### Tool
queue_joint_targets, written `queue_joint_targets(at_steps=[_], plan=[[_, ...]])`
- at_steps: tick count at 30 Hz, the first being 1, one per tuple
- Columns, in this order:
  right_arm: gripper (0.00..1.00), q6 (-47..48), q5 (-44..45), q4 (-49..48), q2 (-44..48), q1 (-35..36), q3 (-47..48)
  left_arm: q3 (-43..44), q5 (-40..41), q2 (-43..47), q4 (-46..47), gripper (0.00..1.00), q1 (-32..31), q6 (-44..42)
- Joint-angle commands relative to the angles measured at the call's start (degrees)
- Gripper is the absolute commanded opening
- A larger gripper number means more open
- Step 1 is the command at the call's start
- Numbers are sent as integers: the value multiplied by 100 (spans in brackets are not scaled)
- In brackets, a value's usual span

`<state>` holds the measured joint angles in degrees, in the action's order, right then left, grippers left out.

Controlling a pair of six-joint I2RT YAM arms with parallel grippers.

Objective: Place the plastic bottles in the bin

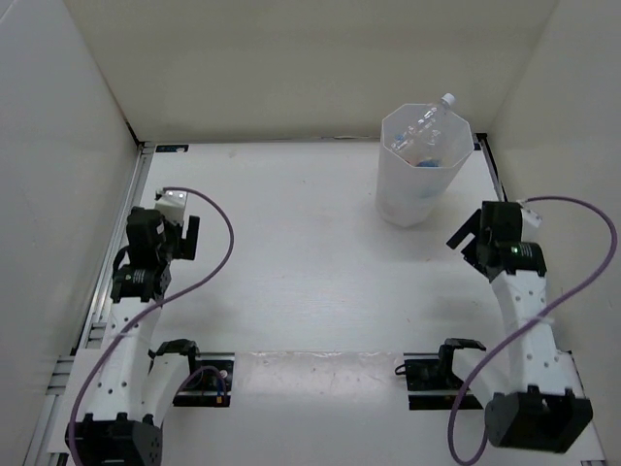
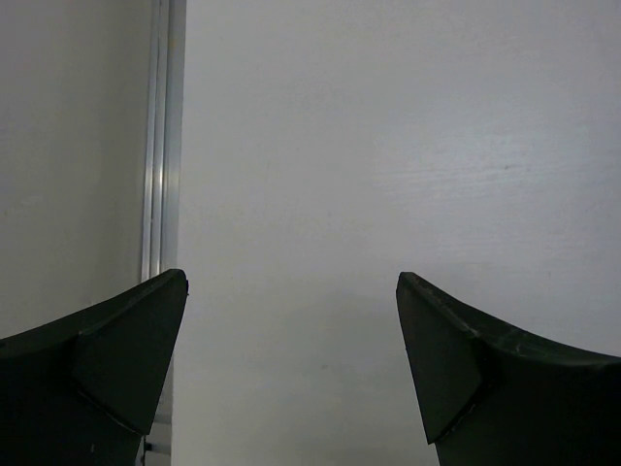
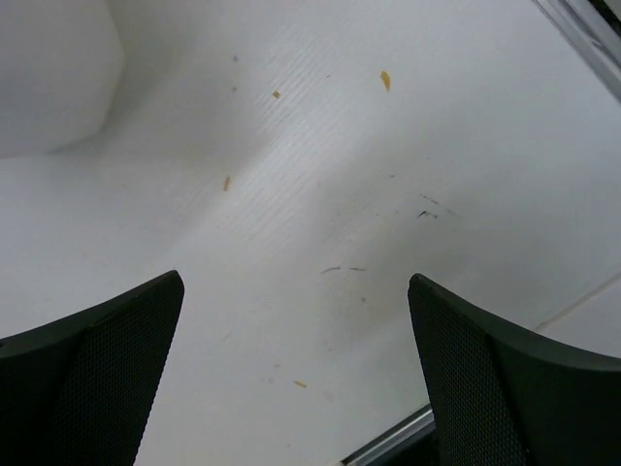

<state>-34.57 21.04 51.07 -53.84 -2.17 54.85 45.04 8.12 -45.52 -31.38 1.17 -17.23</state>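
The bin (image 1: 419, 194) stands at the back right of the table, tall, white and translucent. Plastic bottles lie inside it: a clear one (image 1: 434, 115) leans out over the rim with its white cap up, and blue parts (image 1: 428, 161) show among the others. I cannot count them. My left gripper (image 1: 163, 233) is open and empty at the left side; in the left wrist view (image 2: 291, 320) only bare table lies between the fingers. My right gripper (image 1: 468, 243) is open and empty just right of and nearer than the bin, and the right wrist view (image 3: 296, 320) shows the bin's base (image 3: 53, 78) at top left.
White walls enclose the table on three sides. A metal rail (image 2: 160, 146) runs along the left edge beside my left gripper; another rail (image 3: 582, 29) runs along the right edge. Small specks and scuffs (image 3: 344, 269) mark the table under my right gripper.
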Motion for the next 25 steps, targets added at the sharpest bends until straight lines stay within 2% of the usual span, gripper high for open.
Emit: queue_joint_targets(at_steps=[1, 10, 17, 25], plan=[[100, -648, -117, -387, 760, -11, -1, -372, 7, 375, -482, 100, 225, -140], [100, -621, -223, 192, 1314, -11, -106, -628, -407, 851, -659, 100, 533, -8], [100, -621, -223, 193, 1745, -11, -159, -794, -513, 1054, -774, 100, 639, 115], [100, -876, 110, 325, 1799, -11, -159, -795, -566, 1115, -826, 100, 700, 168]])
